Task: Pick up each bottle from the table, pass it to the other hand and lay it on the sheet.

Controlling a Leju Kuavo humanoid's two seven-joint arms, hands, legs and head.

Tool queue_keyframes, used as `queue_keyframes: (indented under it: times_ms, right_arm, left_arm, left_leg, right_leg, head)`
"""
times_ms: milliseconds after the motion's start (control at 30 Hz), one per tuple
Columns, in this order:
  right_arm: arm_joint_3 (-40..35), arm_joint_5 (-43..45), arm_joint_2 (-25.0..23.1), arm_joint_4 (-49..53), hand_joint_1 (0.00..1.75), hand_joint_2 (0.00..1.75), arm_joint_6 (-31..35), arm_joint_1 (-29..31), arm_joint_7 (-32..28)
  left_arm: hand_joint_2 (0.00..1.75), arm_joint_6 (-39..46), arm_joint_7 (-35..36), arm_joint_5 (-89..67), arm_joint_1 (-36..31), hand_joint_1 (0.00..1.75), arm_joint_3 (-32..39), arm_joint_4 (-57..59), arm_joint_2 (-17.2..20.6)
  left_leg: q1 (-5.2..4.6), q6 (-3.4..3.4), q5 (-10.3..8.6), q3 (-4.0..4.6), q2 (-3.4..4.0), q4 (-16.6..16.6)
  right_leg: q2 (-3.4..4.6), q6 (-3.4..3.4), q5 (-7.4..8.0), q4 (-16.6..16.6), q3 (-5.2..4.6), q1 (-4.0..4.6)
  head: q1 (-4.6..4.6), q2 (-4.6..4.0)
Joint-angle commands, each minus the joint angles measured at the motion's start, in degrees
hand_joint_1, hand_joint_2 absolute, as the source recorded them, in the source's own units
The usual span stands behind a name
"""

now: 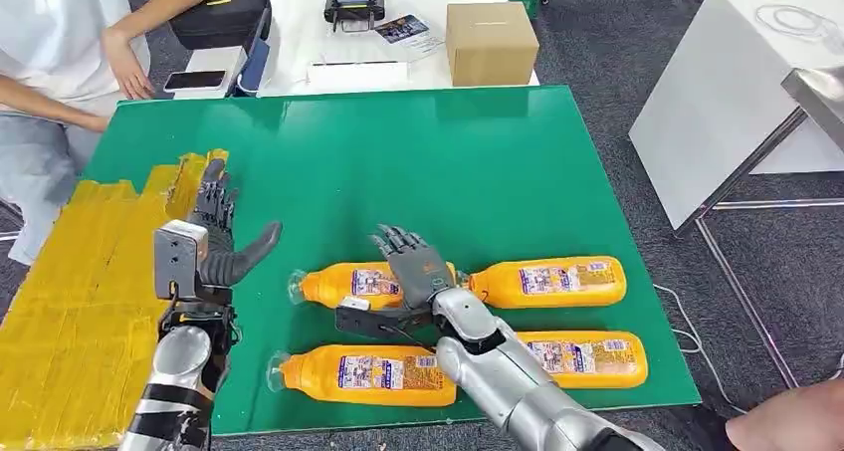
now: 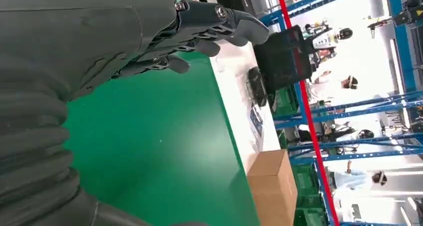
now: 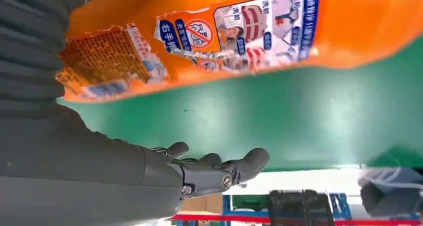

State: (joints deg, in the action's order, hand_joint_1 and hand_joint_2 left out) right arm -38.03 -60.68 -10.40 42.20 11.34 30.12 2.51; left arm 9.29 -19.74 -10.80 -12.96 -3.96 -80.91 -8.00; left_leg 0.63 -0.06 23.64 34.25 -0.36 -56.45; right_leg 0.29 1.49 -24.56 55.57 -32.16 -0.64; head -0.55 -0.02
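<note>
Four orange bottles with printed labels lie on their sides on the green mat: upper-left bottle, upper-right bottle, lower-left bottle, lower-right bottle. My right hand lies over the upper-left bottle with its fingers stretched across the top and its thumb on the near side, not closed on it. Its extended fingers show in the right wrist view. My left hand hovers open at the mat's left, fingers pointing up, beside the yellow sheet. It holds nothing.
A person sits at the far left corner. Behind the mat is a white table with a cardboard box, a black case and a controller. A white table stands right. A person's hand shows at the near right.
</note>
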Motion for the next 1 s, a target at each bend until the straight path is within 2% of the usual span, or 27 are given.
queue_keyframes:
  times_ms: [33,67,200,233,300,667,733,767,867,900,1000]
  right_arm:
    - [-3.29,-0.83,0.85,-8.53,0.00,1.75,-1.29,4.02,0.68]
    - [-3.34,-0.90,0.82,-8.69,0.00,1.75,-1.40,4.14,0.74]
    - [-3.68,-1.26,0.74,-9.36,0.00,1.75,-1.84,4.44,1.04]
    - [-3.68,-1.26,0.74,-9.36,0.00,1.75,-1.84,4.44,1.04]
    - [-3.68,-1.26,0.74,-9.36,0.00,1.75,-1.84,4.44,1.04]
    - [-4.40,-2.02,0.68,-11.73,0.00,1.75,-3.01,5.43,1.77]
    - [-4.40,-2.02,0.68,-11.73,0.02,1.75,-3.01,5.43,1.77]
    - [-4.37,-2.02,0.79,-11.81,0.02,1.75,-3.05,5.48,1.77]
    - [-4.37,-2.02,0.79,-11.81,0.02,1.75,-3.05,5.48,1.77]
    - [-4.37,-2.02,0.79,-11.81,0.02,1.75,-3.05,5.48,1.77]
    - [-4.37,-2.02,0.79,-11.81,0.02,1.75,-3.05,5.48,1.77]
  left_arm:
    - [1.75,-0.22,0.38,-0.21,-3.08,0.00,-0.60,4.76,-0.37]
    - [1.75,-0.21,0.42,-0.21,-3.08,0.00,-0.59,4.78,-0.35]
    - [1.75,-0.20,0.50,-0.22,-3.06,0.00,-0.56,4.84,-0.35]
    - [1.75,-0.20,0.50,-0.22,-3.06,0.00,-0.56,4.84,-0.35]
    - [1.75,-0.20,0.50,-0.22,-3.06,0.00,-0.56,4.84,-0.35]
    - [1.75,-0.28,0.55,-0.20,-3.29,0.00,-0.53,5.43,-0.42]
    - [1.75,-0.28,0.55,-0.20,-3.29,0.00,-0.53,5.43,-0.42]
    - [1.75,-0.28,0.56,-0.21,-3.28,0.00,-0.57,5.45,-0.48]
    - [1.75,-0.28,0.56,-0.21,-3.28,0.00,-0.57,5.45,-0.48]
    - [1.75,-0.28,0.56,-0.21,-3.28,0.00,-0.57,5.45,-0.48]
    - [1.75,-0.28,0.56,-0.21,-3.28,0.00,-0.57,5.45,-0.48]
  left_leg:
    - [0.04,0.05,0.15,-0.33,-0.08,-0.03]
    - [-0.01,0.02,0.03,-0.10,-0.04,0.02]
    - [-0.01,0.01,0.02,-0.09,-0.05,0.02]
    - [0.04,0.03,0.16,-0.32,-0.07,-0.04]
    - [-0.01,0.01,0.01,-0.06,-0.04,0.02]
    - [0.00,0.02,0.03,-0.09,-0.05,0.01]
    - [0.04,0.03,0.13,-0.30,-0.09,-0.03]
    - [-0.01,0.02,0.02,-0.10,-0.05,0.02]
    - [0.01,0.01,0.03,-0.11,-0.06,0.01]
    - [0.06,0.03,0.17,-0.35,-0.09,-0.05]
    - [0.03,0.02,0.08,-0.21,-0.06,-0.01]
  right_leg:
    - [-0.16,-0.06,-0.16,-0.05,0.42,0.06]
    - [-0.08,-0.02,-0.05,-0.03,0.13,0.00]
    - [-0.08,-0.02,-0.04,-0.02,0.11,0.00]
    - [-0.15,-0.07,-0.17,-0.03,0.39,0.07]
    - [-0.07,-0.02,-0.03,-0.02,0.07,-0.01]
    - [-0.09,-0.02,-0.05,-0.02,0.11,0.01]
    - [-0.16,-0.06,-0.15,-0.05,0.38,0.07]
    - [-0.09,-0.02,-0.05,-0.03,0.12,0.00]
    - [-0.11,-0.03,-0.05,-0.04,0.14,0.02]
    - [-0.18,-0.07,-0.18,-0.05,0.43,0.09]
    - [-0.13,-0.04,-0.09,-0.05,0.25,0.04]
  head:
    - [0.00,0.00]
    - [0.02,0.00]
    - [0.02,0.00]
    - [0.00,0.00]
    - [0.00,0.00]
    - [0.00,0.00]
    - [0.02,0.00]
    - [0.00,0.00]
    - [0.00,0.00]
    - [-0.02,0.00]
    - [0.00,0.00]
